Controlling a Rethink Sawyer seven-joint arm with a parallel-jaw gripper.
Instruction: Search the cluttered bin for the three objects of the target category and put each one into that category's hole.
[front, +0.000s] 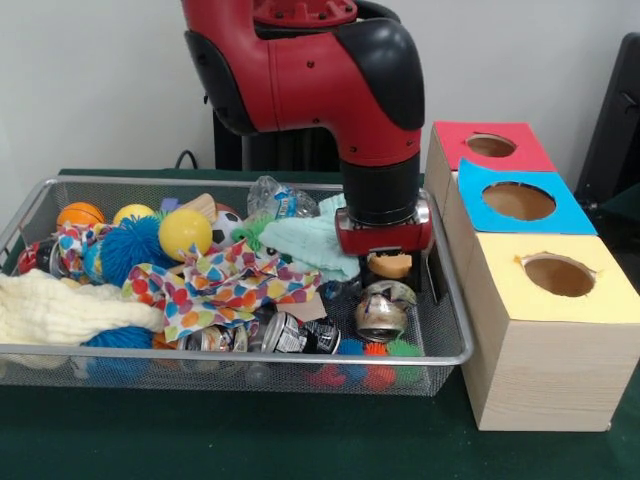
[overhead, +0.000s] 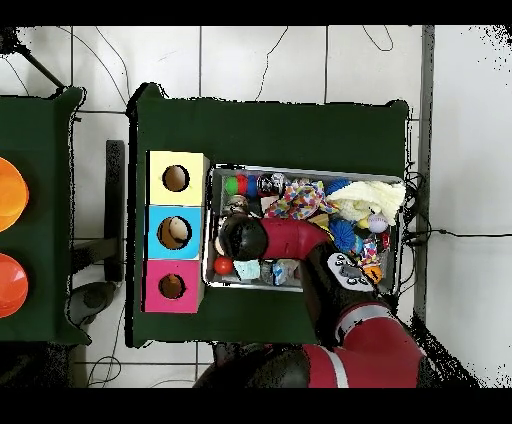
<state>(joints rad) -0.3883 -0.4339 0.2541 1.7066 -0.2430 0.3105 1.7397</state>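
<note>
While the bin (front: 40, 190) fills the table's left and middle, gripper (front: 390, 262) is down at its right end on a tan plush (front: 390, 265), grip hidden so cannot tell; soft, light, squashy, so pinch mid-body; red hole (front: 490, 146) back right.

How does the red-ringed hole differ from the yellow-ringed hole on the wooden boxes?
The red-ringed hole has a clean round edge; the yellow-ringed hole has a ragged, torn edge. In the front view the red one sits farthest from the camera, the yellow one nearest. Both are round openings in coloured card on pale wood boxes.
</note>
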